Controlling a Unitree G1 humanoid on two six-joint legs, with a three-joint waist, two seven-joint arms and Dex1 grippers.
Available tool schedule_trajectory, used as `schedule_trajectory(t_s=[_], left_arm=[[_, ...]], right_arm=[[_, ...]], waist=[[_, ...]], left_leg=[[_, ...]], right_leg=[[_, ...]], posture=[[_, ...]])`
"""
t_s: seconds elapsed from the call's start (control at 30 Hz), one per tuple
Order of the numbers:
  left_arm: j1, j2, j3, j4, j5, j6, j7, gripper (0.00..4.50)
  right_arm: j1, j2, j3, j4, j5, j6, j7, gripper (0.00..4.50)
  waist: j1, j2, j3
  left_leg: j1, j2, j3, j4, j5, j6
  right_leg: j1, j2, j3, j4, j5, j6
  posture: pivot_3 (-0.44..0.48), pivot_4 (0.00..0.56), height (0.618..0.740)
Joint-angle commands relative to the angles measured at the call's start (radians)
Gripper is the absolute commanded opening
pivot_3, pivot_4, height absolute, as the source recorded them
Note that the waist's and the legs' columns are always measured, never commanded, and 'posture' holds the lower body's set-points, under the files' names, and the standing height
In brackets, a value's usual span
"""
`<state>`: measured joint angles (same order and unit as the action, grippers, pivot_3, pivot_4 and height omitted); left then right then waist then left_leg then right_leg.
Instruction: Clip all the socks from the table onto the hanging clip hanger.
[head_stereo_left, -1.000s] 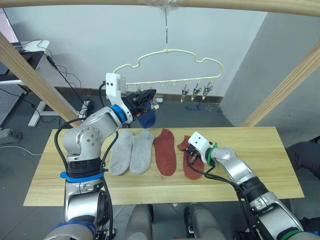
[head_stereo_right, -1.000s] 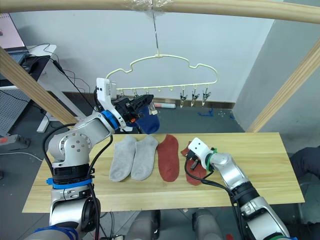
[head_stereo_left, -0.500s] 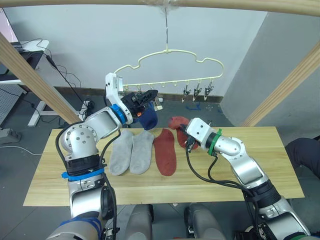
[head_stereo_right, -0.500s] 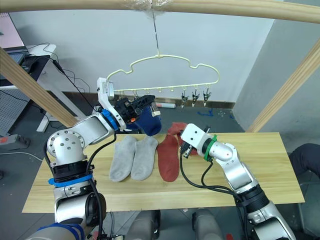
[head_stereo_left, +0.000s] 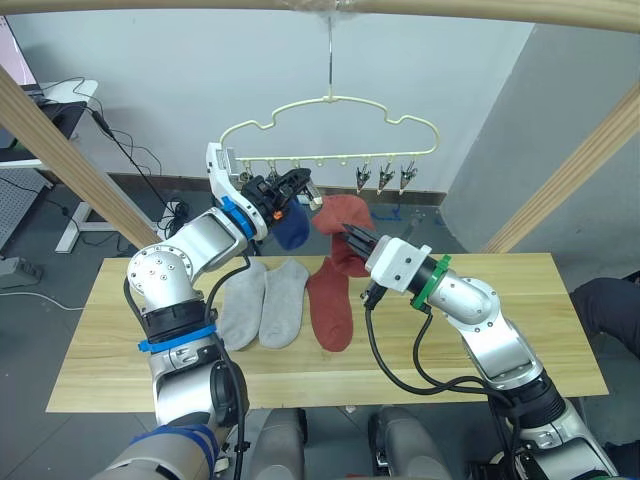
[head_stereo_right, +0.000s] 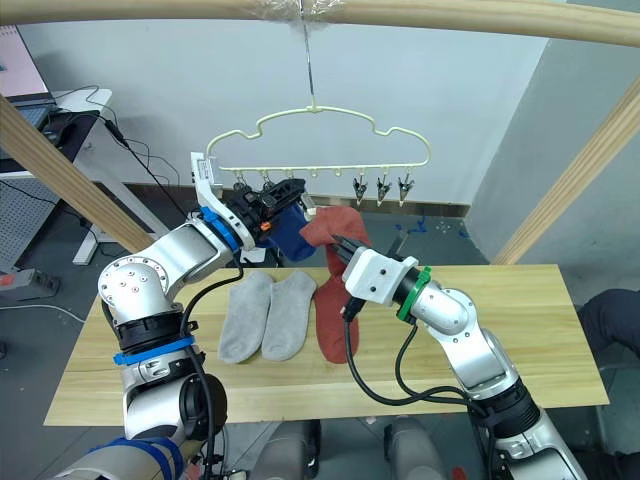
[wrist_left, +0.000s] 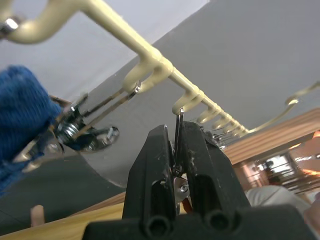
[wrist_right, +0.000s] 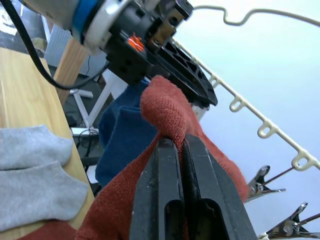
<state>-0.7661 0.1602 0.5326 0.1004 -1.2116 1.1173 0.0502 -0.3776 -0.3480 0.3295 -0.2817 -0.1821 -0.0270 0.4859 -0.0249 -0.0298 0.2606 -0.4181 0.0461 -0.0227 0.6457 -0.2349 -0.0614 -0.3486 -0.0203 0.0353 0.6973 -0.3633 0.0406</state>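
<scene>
My right gripper (wrist_right: 181, 150) raising a pinched red sock (head_stereo_left: 340, 215) to the clip hanger (head_stereo_left: 330, 135), left gripper (wrist_left: 177, 150) squeezing a metal clip (wrist_left: 178, 131), blue sock (head_stereo_left: 291, 229) already clipped, three socks on the desk (head_stereo_left: 520, 310)

No legible text or labels, seemingly.

A light wooden plank table (head_stereo_left: 520, 300) stands wide across the scene. Two light grey socks (head_stereo_left: 262, 303) lie flat side by side on it. Just right of them lies one rust red sock (head_stereo_left: 330, 305).
</scene>
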Motion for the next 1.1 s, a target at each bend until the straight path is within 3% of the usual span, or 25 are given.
schedule_trajectory(t_s=[0.03, 1.1], left_arm=[[-0.009, 0.012, 0.014, -0.006, -0.049, -0.011, 0.031, 0.0], [0.011, 0.043, -0.056, -0.018, -0.123, -0.067, 0.046, 0.0]], right_arm=[[0.008, 0.014, -0.011, -0.043, 0.009, -0.023, -0.006, 0.02], [-0.005, 0.081, -0.049, -0.072, 0.059, 0.072, -0.009, 0.02]], waist=[[-0.001, 0.0, 0.0], [0.001, -0.001, 0.001]], left_leg=[[0.0, 0.0, 0.0, 0.0, 0.0, 0.0], [0.0, 0.0, 0.0, -0.001, 0.0, -0.001]], right_leg=[[0.0, 0.0, 0.0, 0.0, 0.0, 0.0], [0.0, 0.0, 0.0, -0.001, 0.0, 0.0]], posture=[[0.04, 0.26, 0.74], [0.037, 0.274, 0.74]])
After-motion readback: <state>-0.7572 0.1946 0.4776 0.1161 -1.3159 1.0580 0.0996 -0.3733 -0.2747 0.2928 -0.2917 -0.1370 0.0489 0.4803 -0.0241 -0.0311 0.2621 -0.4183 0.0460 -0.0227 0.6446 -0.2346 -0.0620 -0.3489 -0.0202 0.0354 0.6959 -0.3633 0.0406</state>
